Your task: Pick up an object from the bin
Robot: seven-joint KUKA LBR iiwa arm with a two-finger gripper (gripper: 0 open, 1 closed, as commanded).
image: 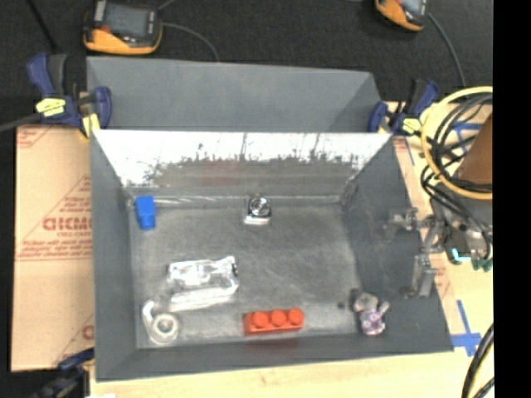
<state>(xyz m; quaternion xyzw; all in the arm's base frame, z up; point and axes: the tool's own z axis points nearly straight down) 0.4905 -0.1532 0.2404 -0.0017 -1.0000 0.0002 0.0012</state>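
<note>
Camera view: grey metal bin [112, 247], sloped walls, flat scuffed floor. At the right of the frame the gripper [417, 254] hangs over the bin's right-hand sloping wall. How wide it stands cannot be told from this angle. The nearest thing is a small purple-and-pink plastic toy figure [371, 315] in the lower right corner of the floor, close to the foot of the right wall, below and left of the gripper. Judgement: light, rigid and lumpy in outline, so liable to tip or skid if nudged. Best taken across its narrow middle, since the wall crowds one side. Next along the lower edge is a red plastic brick with three round studs [272, 320]: stiff, with straight parallel long sides, probably the surer grasp. At lower left lies a crinkled clear plastic packet [203, 276], likely slippery and yielding, with a white tape roll [162, 326] just beside it. On the upper floor are a small blue block [145, 212] at left and a shiny metal piece [257, 210] at centre. The things lie well apart and the middle of the floor is bare, leaving room to descend. The metal floor looks smooth, so things may slide.
</note>
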